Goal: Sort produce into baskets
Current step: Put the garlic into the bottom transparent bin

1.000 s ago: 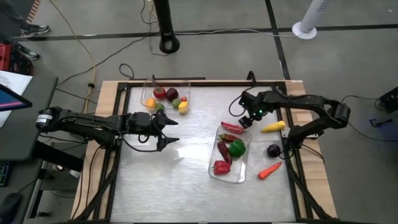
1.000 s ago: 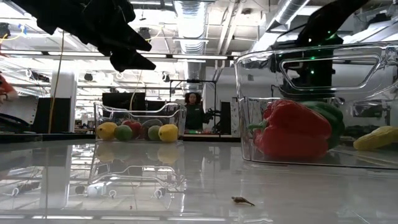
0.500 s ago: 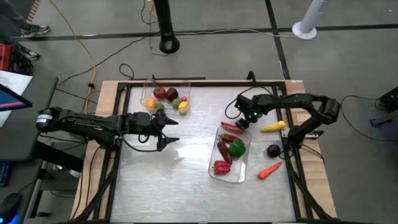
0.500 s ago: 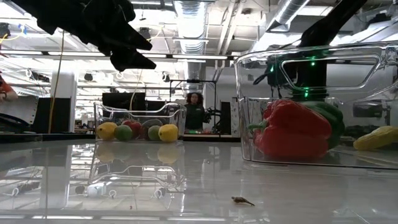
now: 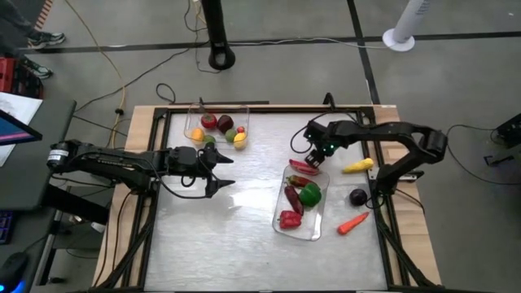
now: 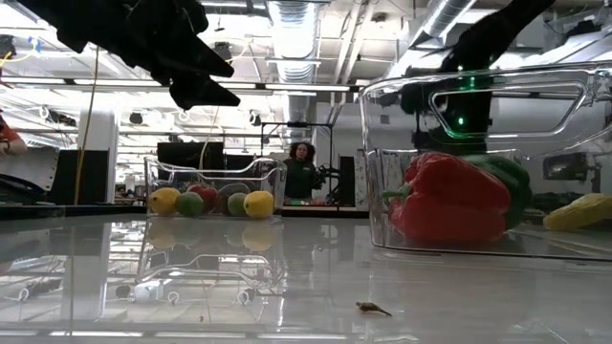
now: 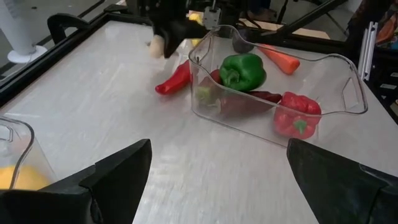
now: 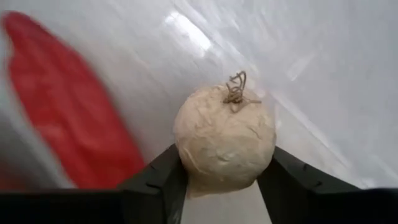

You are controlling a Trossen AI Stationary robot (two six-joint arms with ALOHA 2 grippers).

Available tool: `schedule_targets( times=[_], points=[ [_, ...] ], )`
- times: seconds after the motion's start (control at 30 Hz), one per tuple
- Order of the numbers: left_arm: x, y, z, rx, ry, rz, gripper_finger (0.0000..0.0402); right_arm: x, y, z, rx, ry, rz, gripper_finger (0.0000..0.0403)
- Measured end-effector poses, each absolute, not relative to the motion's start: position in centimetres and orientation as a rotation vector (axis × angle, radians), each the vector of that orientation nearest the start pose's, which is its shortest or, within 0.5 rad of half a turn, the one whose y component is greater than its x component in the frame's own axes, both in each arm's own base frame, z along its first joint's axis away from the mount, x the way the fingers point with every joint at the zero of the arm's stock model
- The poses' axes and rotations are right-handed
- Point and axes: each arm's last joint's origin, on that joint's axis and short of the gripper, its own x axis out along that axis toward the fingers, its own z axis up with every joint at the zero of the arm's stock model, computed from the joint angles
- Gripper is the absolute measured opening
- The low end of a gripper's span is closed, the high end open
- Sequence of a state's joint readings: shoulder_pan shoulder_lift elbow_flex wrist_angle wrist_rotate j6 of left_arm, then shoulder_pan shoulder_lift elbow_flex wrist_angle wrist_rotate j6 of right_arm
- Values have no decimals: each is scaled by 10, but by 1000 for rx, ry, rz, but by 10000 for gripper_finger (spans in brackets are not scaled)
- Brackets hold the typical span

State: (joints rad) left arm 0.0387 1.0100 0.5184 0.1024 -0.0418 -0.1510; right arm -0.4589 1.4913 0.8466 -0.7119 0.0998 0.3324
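My right gripper (image 5: 314, 158) stands at the far end of the right clear basket (image 5: 281, 225) and is shut on a small beige round piece (image 8: 224, 138), also seen under the gripper as a beige round piece (image 7: 157, 45). A red chili (image 5: 302, 168) lies on the table just beside it, against the basket's far wall. That basket holds a green pepper (image 5: 310, 193), a red pepper (image 5: 290, 218) and a maroon piece (image 5: 293, 198). The left basket (image 5: 244, 114) at the far side holds several round pieces. My left gripper (image 5: 225, 171) hovers open at the table's middle left. My right gripper pinches the beige round piece between its two fingers (image 8: 163, 177), one on each side of its round body (image 8: 186, 155). The stem end (image 8: 236, 87) points away from the wrist. The fingers come down from above. Whether the piece rests on the table I cannot tell.
A yellow piece (image 5: 356, 166), a maroon round piece (image 5: 357, 196) and an orange carrot (image 5: 352, 224) lie loose by the table's right edge. Bare table lies between the two baskets and along the near side. A person (image 6: 301, 172) stands in the room behind.
My right gripper has gone a little toward the table's left edge, closer to the red chili and the far end of the right basket. My left arm has kept still.
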Motion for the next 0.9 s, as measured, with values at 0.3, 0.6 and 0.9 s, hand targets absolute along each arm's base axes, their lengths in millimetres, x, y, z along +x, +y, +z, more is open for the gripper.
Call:
schedule_targets(
  times=[0.3, 0.6, 0.9],
  points=[
    [213, 9, 227, -148, 393, 109, 361, 222, -93, 233, 429, 1125, -621, 169],
    [213, 9, 226, -148, 397, 110, 361, 218, -26, 274, 419, 954, -421, 170],
    [214, 9, 229, -150, 371, 108, 361, 223, 31, 274, 333, 915, -323, 207]
  ],
)
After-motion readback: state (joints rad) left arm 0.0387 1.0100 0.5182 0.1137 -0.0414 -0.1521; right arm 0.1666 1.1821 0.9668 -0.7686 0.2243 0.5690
